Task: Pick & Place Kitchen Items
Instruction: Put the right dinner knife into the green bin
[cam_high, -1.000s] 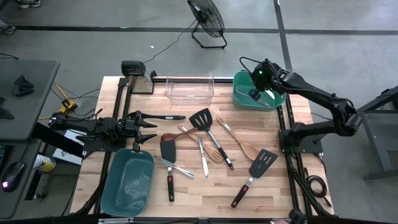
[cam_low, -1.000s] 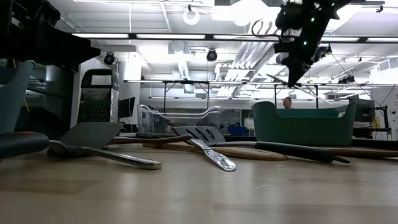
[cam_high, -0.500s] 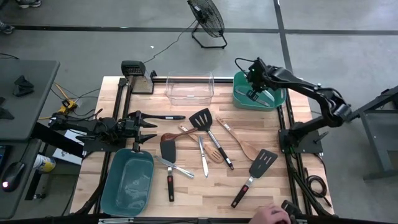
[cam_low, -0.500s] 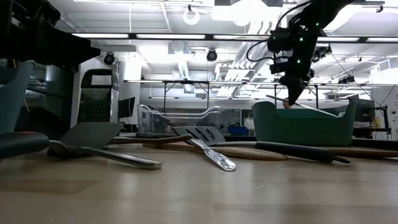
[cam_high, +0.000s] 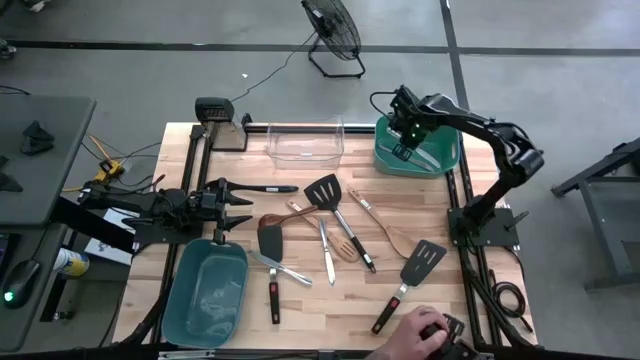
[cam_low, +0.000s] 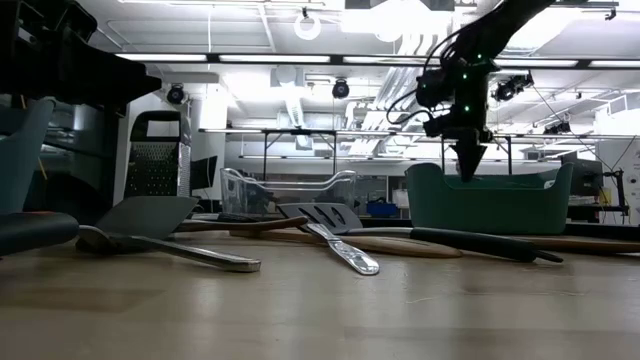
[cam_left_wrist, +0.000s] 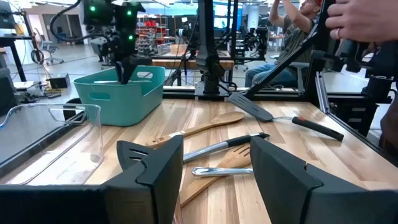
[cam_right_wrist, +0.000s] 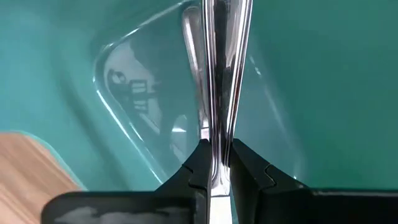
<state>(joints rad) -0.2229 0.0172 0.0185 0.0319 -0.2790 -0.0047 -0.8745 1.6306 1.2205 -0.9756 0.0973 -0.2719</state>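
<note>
R claw (cam_high: 403, 150) pinched shut on slim silvery metal utensil handle (cam_right_wrist: 214, 74), hanging over green plastic tub (cam_high: 440, 158) at counter's far-R corner; handle's long axis runs crosswise to fingertips, roughly level over tub. L claw (cam_high: 238, 207) parted, empty, idle at L edge, nearer the black slotted turner (cam_high: 326, 191) and wooden spoon (cam_high: 385, 228) mid-counter.
</note>
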